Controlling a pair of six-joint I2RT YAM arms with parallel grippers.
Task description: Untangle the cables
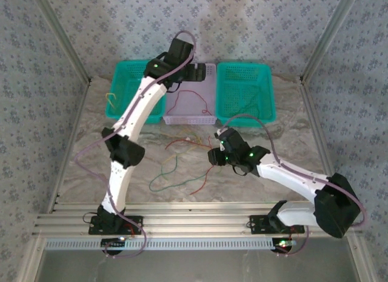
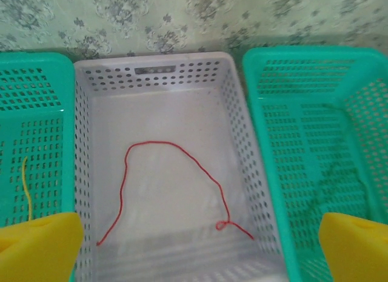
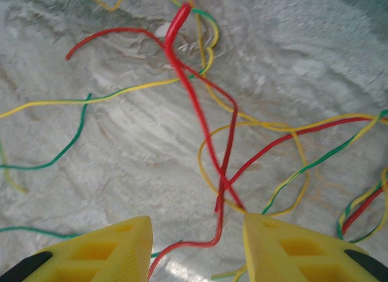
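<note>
I find the left gripper (image 2: 197, 245), jaws wide apart, over the far lilac basket (image 2: 242, 142), where one red cable (image 2: 157, 142) lies. The right gripper (image 3: 197, 224), jaws apart, straddles the tangle (image 3: 224, 173) on the table (image 3: 133, 154). I judge that closing may pinch crossed strands and tighten it.

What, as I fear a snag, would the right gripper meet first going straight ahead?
Probably the red cable looping ahead of the right gripper, then the table; depth is unclear.
</note>
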